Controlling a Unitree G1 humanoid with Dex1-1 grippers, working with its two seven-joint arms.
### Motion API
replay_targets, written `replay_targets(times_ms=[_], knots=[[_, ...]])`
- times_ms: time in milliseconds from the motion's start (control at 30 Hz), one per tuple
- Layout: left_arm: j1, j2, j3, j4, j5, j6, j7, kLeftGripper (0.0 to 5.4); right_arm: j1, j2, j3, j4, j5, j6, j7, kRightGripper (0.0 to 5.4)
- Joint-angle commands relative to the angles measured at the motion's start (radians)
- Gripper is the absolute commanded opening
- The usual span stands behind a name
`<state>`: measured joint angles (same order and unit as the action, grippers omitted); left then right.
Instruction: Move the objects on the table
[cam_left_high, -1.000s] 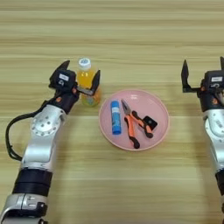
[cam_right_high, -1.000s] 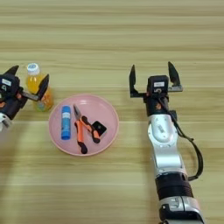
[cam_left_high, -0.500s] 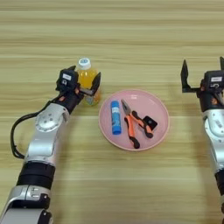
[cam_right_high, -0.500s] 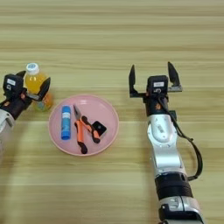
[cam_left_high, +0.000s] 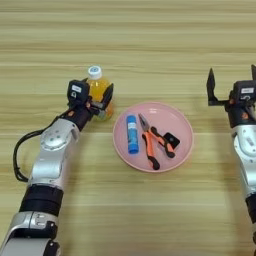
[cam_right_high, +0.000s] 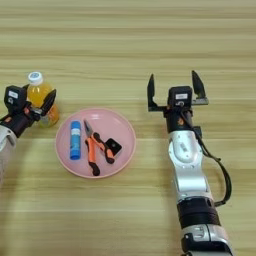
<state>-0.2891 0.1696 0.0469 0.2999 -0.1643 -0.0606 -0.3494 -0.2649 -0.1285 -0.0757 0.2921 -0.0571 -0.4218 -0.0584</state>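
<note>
While left tool (cam_left_high: 93, 98) clamps juice bottle (cam_left_high: 99, 93), right tool (cam_right_high: 173, 90) gapes apart nr plate (cam_right_high: 126, 131).

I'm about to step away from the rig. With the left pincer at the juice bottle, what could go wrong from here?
The bottle is upright and the left pincer grips it around the middle, so it may tip. It stands close beside the pink plate, so a sideways move could knock the rim and jostle the pliers.

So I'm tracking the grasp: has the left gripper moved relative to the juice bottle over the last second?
Yes. The left gripper has lowered, and its jaws have closed on the juice bottle.
</note>
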Motion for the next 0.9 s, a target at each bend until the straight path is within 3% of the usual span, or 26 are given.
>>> replay_targets(times_ms=[33, 333, 533, 667, 800, 900], knots=[[0.010, 0.003, 0.009, -0.040, -0.015, 0.023, -0.005, 3.56, 0.007, 0.002, 0.004, -0.022, 0.000, 0.022, 0.008, 5.40], [0.014, 0.034, 0.021, -0.166, -0.038, 0.066, -0.050, 3.55, 0.030, 0.011, 0.037, -0.052, 0.031, 0.049, 0.081, 5.40], [-0.004, 0.076, 0.008, -0.272, -0.067, 0.098, -0.118, 3.55, 0.026, 0.000, 0.045, -0.124, 0.091, 0.106, 0.161, 5.40], [-0.039, 0.105, 0.006, -0.330, -0.098, 0.132, -0.175, 3.55, -0.002, -0.023, 0.054, -0.223, 0.207, 0.216, 0.287, 5.40], [-0.071, 0.129, -0.005, -0.369, -0.119, 0.147, -0.233, 3.55, -0.057, -0.112, 0.072, -0.381, 0.381, 0.406, 0.492, 5.40], [-0.083, 0.141, -0.004, -0.402, -0.148, 0.168, -0.266, 3.55, -0.098, -0.184, 0.075, -0.439, 0.453, 0.517, 0.601, 5.40]])
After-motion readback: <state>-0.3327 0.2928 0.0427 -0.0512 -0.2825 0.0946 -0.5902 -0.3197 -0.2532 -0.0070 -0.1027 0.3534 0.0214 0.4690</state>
